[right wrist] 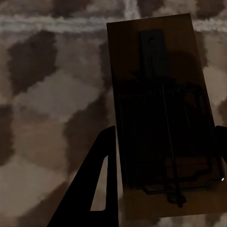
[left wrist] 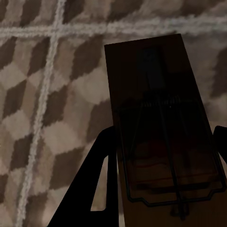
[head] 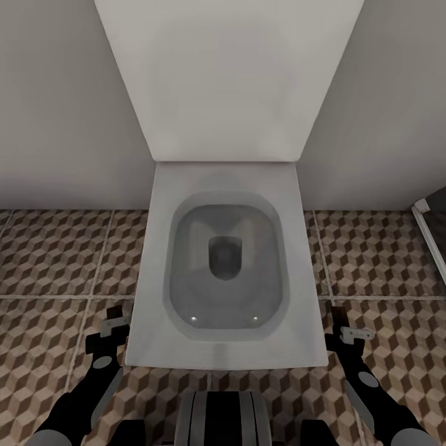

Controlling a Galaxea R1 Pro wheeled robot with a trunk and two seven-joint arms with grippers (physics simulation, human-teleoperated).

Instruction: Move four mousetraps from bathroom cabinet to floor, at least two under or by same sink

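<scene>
The bathroom floor point(head: 56, 260) of cube-patterned brown, beige and grey tiles meets a plain pale wall point(head: 56, 99), and a white toilet point(head: 226, 272) with its lid up stands straight ahead between the two arms. No writing or brand can be read anywhere. The left gripper point(head: 114, 325) is clamped on a mousetrap point(left wrist: 161, 127) above the tiles beside the bowl, and the right gripper point(head: 347, 331) is clamped on another mousetrap point(right wrist: 161, 113) on the other side.
</scene>
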